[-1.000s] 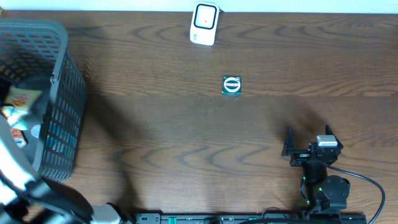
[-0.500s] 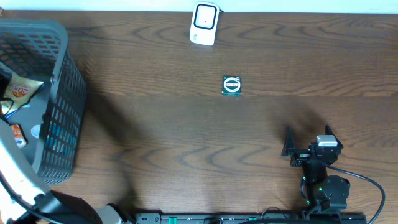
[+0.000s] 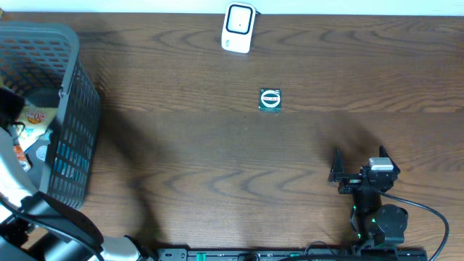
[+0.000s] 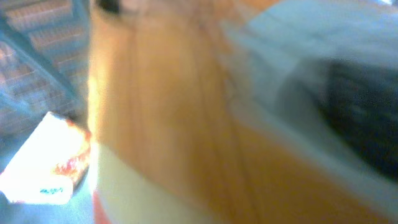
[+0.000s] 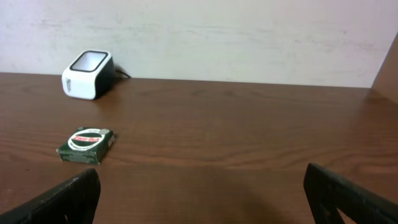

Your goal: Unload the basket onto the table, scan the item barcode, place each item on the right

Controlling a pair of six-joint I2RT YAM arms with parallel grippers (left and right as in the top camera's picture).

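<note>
Orange snack packet (image 3: 38, 114) down inside grey basket (image 3: 72, 109), lower than half a second ago; probably slipped or let go, so not yet on its way to be scanned; left gripper (image 3: 11, 109) over it, finger state impossible to tell through blur; right gripper (image 5: 202, 193) parked, fingers wide apart; one scanner (image 3: 238, 27), one green box (image 3: 270, 99), one basket.

The table (image 3: 181, 145) is dark brown wood with bold grain, smooth, with a soft sheen. At the left edge, the basket (image 3: 76, 123) is matt grey plastic lattice holding a glossy printed packet (image 3: 35, 116). The scanner (image 3: 238, 27), top centre, is shiny white plastic; the green box (image 3: 270, 99) looks like printed card. The right gripper (image 5: 200, 169) has matt black fingers (image 5: 348, 196)
</note>
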